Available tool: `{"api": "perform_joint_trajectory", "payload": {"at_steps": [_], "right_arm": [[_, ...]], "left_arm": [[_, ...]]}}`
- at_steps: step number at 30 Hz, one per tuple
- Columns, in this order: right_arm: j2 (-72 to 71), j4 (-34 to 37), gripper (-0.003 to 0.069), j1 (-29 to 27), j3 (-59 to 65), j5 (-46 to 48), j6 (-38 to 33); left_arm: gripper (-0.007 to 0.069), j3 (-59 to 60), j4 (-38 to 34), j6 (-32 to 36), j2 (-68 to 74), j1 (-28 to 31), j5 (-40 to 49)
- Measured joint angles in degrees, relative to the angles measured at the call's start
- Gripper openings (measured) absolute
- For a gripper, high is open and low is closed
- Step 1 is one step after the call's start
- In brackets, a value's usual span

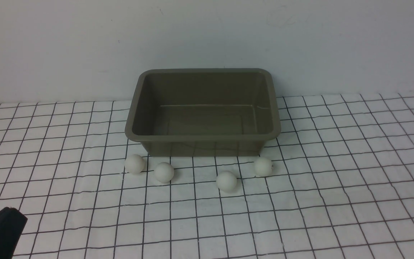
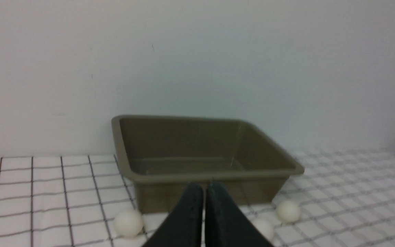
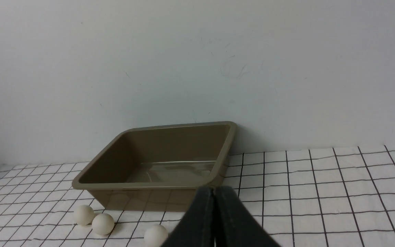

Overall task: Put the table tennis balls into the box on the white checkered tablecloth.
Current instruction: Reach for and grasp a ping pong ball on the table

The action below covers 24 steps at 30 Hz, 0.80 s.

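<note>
Balls (image 1: 226, 181) lie beyond the end effectors (image 2: 205, 219)—apart, seemingly.

A plain, pale grey wall (image 1: 67, 46) with faint scuffs and scratches fills the upper part of the front view.

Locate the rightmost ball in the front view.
In the front view, the rightmost ball lies on the checkered cloth, just robot-side of the box's near right corner.

Box (image 3: 142, 199) on checkered cloth (image 3: 307, 199); four white balls (image 3: 103, 224) near; end effector (image 3: 214, 192) closed.
</note>
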Motion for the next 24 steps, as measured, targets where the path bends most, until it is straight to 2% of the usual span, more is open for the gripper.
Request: {"api": "perform_joint_trajectory", "payload": {"at_steps": [6, 9, 14, 17, 19, 21, 24], "right_arm": [[0.0, 0.4, -0.0015, 0.0, 0.0, 0.2, -2.1], [0.6, 3.9, -0.0015, 0.0, 0.0, 0.3, -8.3], [5.6, 13.8, -0.0013, 0.0, 0.0, 2.6, -19.8], [11.0, 19.7, -0.0010, 0.0, 0.0, 3.7, -28.6], [14.3, 21.1, 0.0004, 0.0, 0.0, 3.8, -32.6], [17.9, 21.7, 0.0033, 0.0, 0.0, 3.7, -35.0], [22.7, 23.0, 0.0091, 0.0, 0.0, 3.2, -37.0]], "left_arm": [[0.0000, -4.2, 12.0, -1.7, 11.6, -0.1, 3.9], [0.0012, -7.8, 16.2, -2.0, 16.3, -0.1, 5.3], [0.0067, -16.3, 29.3, -6.0, 25.6, -0.1, 8.4], [0.0148, -20.6, 37.8, -12.5, 30.4, -0.1, 9.8], [0.0220, -22.0, 41.1, -15.7, 32.5, -0.1, 10.2], [0.0311, -22.9, 42.5, -17.9, 34.6, -0.1, 10.2], [0.0400, -22.9, 42.7, -18.8, 35.7, -0.1, 10.0]]}}
